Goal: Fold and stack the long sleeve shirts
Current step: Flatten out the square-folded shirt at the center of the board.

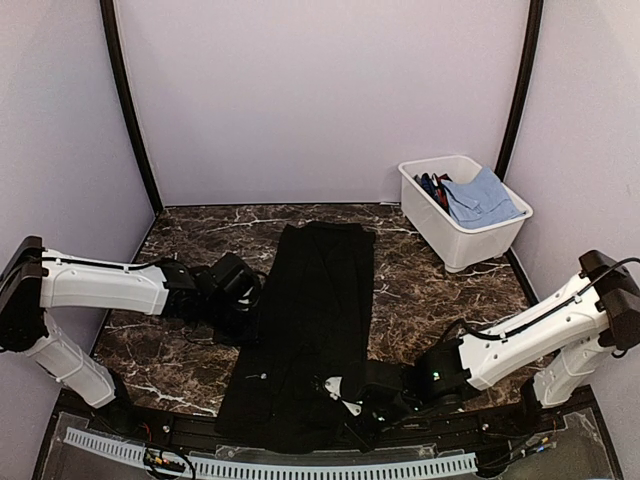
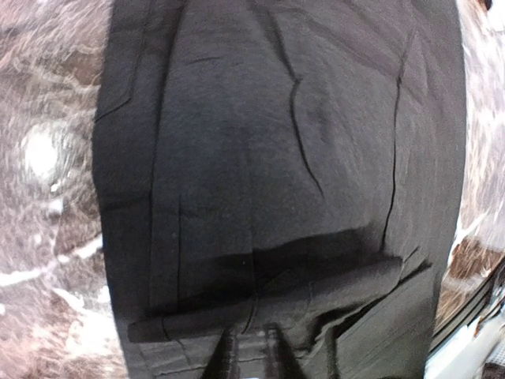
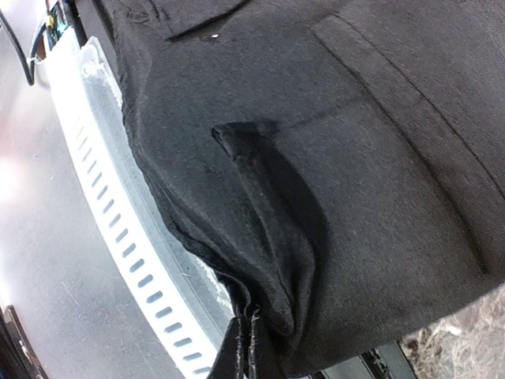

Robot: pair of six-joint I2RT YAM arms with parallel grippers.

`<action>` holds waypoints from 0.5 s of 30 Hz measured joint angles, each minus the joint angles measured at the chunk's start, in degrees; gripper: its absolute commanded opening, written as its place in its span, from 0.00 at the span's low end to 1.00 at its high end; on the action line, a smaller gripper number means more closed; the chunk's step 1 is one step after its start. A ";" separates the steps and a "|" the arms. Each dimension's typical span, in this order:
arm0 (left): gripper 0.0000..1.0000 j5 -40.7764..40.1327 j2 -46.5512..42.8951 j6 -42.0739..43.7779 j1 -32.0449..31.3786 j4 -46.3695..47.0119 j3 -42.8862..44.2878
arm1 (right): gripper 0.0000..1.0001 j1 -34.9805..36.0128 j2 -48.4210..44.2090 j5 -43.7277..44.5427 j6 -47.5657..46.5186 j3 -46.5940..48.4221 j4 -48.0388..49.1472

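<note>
Nearest to us, a white slotted strip (image 1: 270, 465) runs along the 6 o'clock edge of the dark marble worktop (image 1: 430, 290). The near end of the black shirt (image 1: 320, 300) stops just short of that strip. The shirt lies in one long band straight up the middle, from 6 o'clock toward 12, wider at the near end and narrower at the far end.

At about 6 o'clock the right gripper (image 3: 246, 347) is pinched closed on a raised ridge of the shirt's cloth close to the near hem. The fabric bunches into its tips. A tiny white speck (image 3: 215, 36) shows on the cloth beyond it, perhaps a button, though it is too small for us to be sure.

At 9 o'clock the left gripper (image 1: 245, 305) sits at the shirt's left edge, about halfway along. Its wrist view shows the tips only narrowly apart over a low crease, and we cannot tell whether any cloth is caught between them.

Farthest off, at 2 o'clock, a white bin (image 1: 470, 245) stands well apart from the shirt. It holds a light blue garment (image 1: 485, 195) beside something darker.
</note>
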 measured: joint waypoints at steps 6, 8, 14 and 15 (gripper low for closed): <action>0.47 1.07 -2.78 0.59 0.00 -1.79 -0.42 | 0.68 0.20 -4.35 3.72 0.68 0.07 -3.34; 0.50 1.53 -4.59 0.68 -0.02 -2.27 -1.51 | 0.71 -0.09 -6.25 6.12 0.57 1.27 -5.35; 0.55 2.60 -9.07 -0.09 -1.25 -4.90 -5.33 | 0.72 -5.05 -9.51 11.85 0.96 4.50 -8.11; 0.56 2.67 -9.29 -0.46 -1.70 -5.18 -5.75 | 0.72 -6.16 -9.18 12.55 0.87 4.72 -8.22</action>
